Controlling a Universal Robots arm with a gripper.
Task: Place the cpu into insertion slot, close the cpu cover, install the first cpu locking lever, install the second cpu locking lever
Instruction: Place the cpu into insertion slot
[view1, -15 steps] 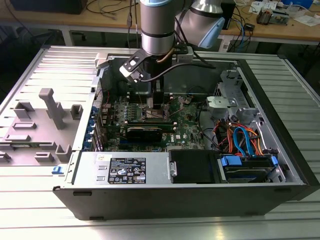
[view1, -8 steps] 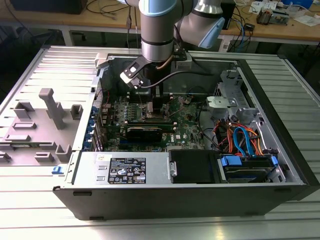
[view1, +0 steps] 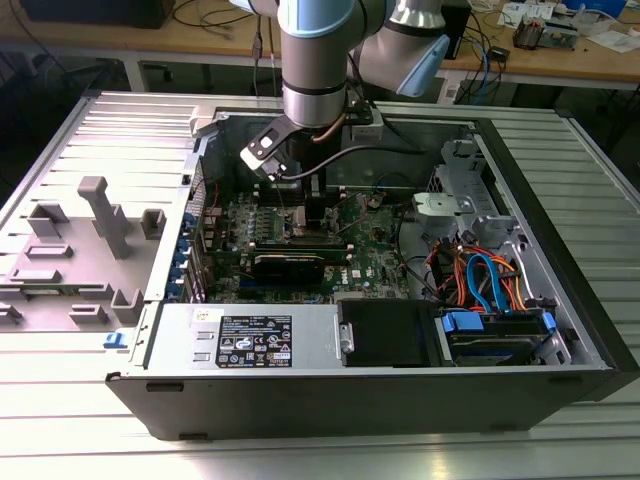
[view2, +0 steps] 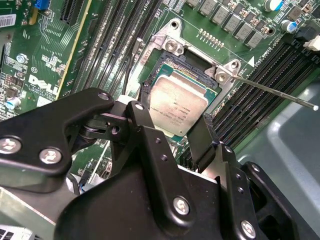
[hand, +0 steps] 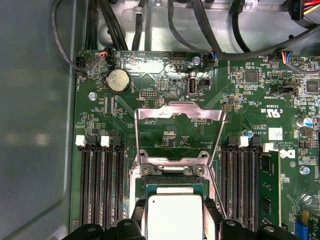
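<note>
The cpu (view2: 177, 100), a flat silver square chip, is held level just above the insertion slot (view2: 175, 64) and its silver frame on the green board. My gripper (view2: 175, 109) reaches down over it with one black finger against each of two opposite chip edges, shut on the cpu. The first wrist view shows the cpu (hand: 175, 215) between the fingers (hand: 138, 220), the insertion slot (hand: 172, 172), and the cpu cover (hand: 180, 111) swung back open. Two thin locking levers (hand: 136, 140) stand raised; one lever (view2: 275, 92) sticks out sideways. In the exterior view my gripper (view1: 305, 215) hangs inside the open computer case.
Black memory slots (hand: 100, 185) flank the socket, with one memory stick (hand: 270, 190) installed. Cables (hand: 150, 25) run along the case wall. The exterior view shows a power supply (view1: 260, 340), drive bay wiring (view1: 480, 280) and a grey fixture (view1: 100, 220) on the exterior view's left.
</note>
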